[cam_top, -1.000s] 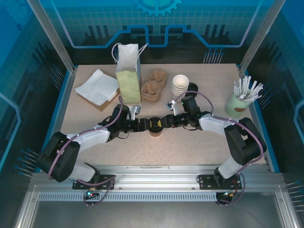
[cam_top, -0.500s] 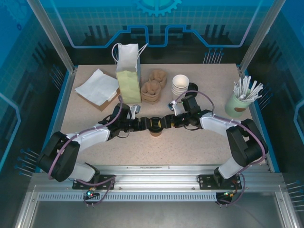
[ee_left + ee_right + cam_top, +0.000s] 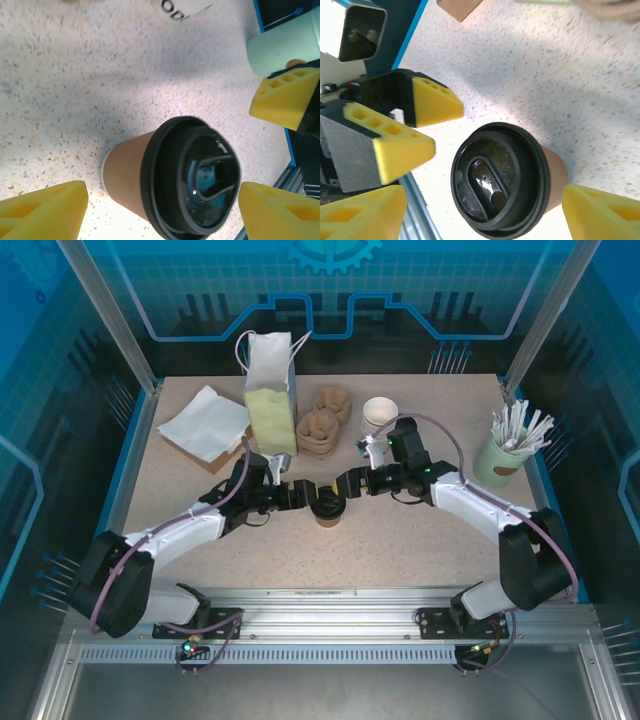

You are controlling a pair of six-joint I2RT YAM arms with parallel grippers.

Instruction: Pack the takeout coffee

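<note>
The takeout coffee (image 3: pixel 327 508), a brown paper cup under a black lid, stands upright on the speckled table just ahead of the two arms. My left gripper (image 3: pixel 299 494) hovers just left of it and my right gripper (image 3: pixel 349 484) just right of it, both open. In the left wrist view the coffee (image 3: pixel 186 181) sits between my left gripper's (image 3: pixel 160 214) yellow pads with gaps on both sides. The right wrist view shows the coffee's lid (image 3: pixel 499 183) from above, between my right gripper's (image 3: pixel 482 217) spread pads, untouched.
A white-and-green paper bag (image 3: pixel 271 390) stands open at the back left, beside white napkins (image 3: pixel 205 423). Brown pulp cup carriers (image 3: pixel 324 420) and a stack of white cups (image 3: pixel 378 414) sit behind the coffee. A green holder of straws (image 3: pixel 503 457) is at the right edge.
Both grippers have opened wider and drawn up and back from the coffee's lid. The cup has stayed in place.
</note>
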